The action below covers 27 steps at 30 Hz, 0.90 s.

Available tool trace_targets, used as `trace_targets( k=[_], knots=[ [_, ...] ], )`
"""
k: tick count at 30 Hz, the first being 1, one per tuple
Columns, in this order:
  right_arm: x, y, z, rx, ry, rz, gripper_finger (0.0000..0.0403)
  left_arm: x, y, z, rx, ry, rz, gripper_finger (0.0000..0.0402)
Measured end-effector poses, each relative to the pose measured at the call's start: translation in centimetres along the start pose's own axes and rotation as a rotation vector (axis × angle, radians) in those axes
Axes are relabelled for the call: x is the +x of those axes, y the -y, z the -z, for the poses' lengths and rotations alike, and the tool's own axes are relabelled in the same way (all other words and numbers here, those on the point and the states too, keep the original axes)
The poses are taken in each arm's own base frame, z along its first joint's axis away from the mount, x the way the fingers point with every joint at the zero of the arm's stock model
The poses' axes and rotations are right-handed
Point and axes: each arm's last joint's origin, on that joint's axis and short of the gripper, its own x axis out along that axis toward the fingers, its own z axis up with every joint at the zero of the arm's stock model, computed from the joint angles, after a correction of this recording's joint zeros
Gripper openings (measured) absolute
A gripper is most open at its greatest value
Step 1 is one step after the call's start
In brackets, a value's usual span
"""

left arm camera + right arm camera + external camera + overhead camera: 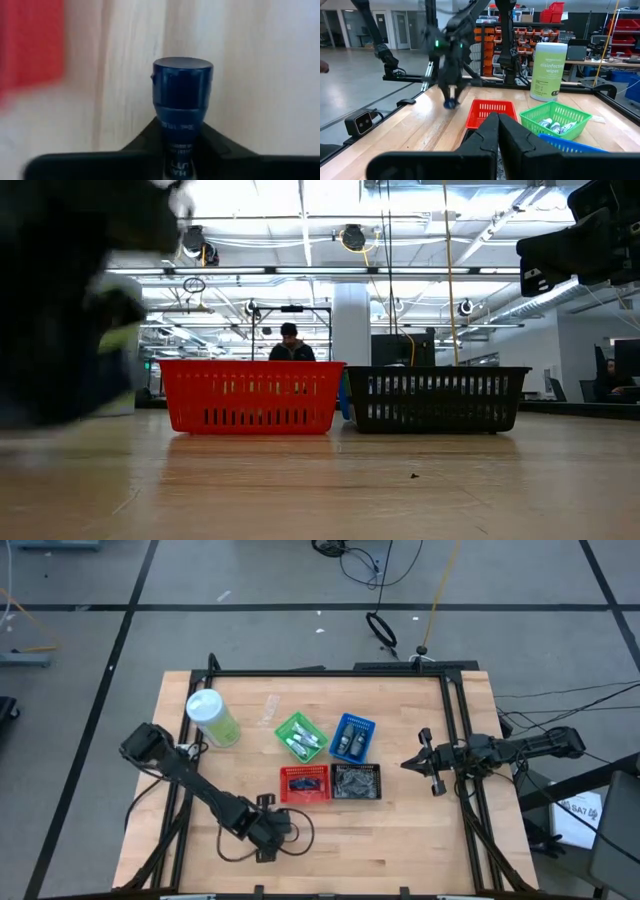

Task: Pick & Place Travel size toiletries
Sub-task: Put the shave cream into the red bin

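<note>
Here, the wooden table (400,830) is crossed by 2 dark arms. A green wipes container (213,720) is stood near the far left corner. 4 mesh baskets are grouped at the middle: the green basket (300,737) and blue basket (352,737) behind, the red basket (304,783) and black basket (356,781) in front, side by side. Whitish tubes (303,743) are seen in the green one. The left gripper (268,835) is poised near the front edge, clamped on a dark blue bottle (182,97). The right gripper (412,764) is held pinched together, empty, by the right edge.
</note>
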Motion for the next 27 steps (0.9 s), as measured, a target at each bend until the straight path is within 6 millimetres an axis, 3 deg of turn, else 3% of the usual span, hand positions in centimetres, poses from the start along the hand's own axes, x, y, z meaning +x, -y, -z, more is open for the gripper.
trace_targets(
  k=[3, 7, 12, 18, 22, 27],
  knots=[
    [0.0, 0.0, 0.0, 0.0, 0.0, 0.0, 0.0, -3.0, -0.2, -1.6, 0.026, 0.108, 0.031, 0.0018],
    [0.0, 0.0, 0.0, 0.0, 0.0, 0.0, 0.0, -6.5, -1.5, -3.3, 0.026, 0.276, -0.05, 0.0028],
    [0.0, 0.0, 0.0, 0.0, 0.0, 0.0, 0.0, -10.1, -3.7, -5.5, 0.19, 0.435, -0.192, 0.0017],
    [0.0, 0.0, 0.0, 0.0, 0.0, 0.0, 0.0, -8.8, -7.7, -7.7, 0.205, 0.379, -0.159, 0.0023],
    [0.0, 0.0, 0.0, 0.0, -0.001, 0.0, 0.0, -6.5, -9.0, -8.3, 0.203, 0.289, -0.093, 0.0052],
    [0.0, 0.0, 0.0, 0.0, 0.0, 0.0, 0.0, -4.1, -10.2, -8.7, 0.174, 0.229, -0.129, 0.0088]
  ],
)
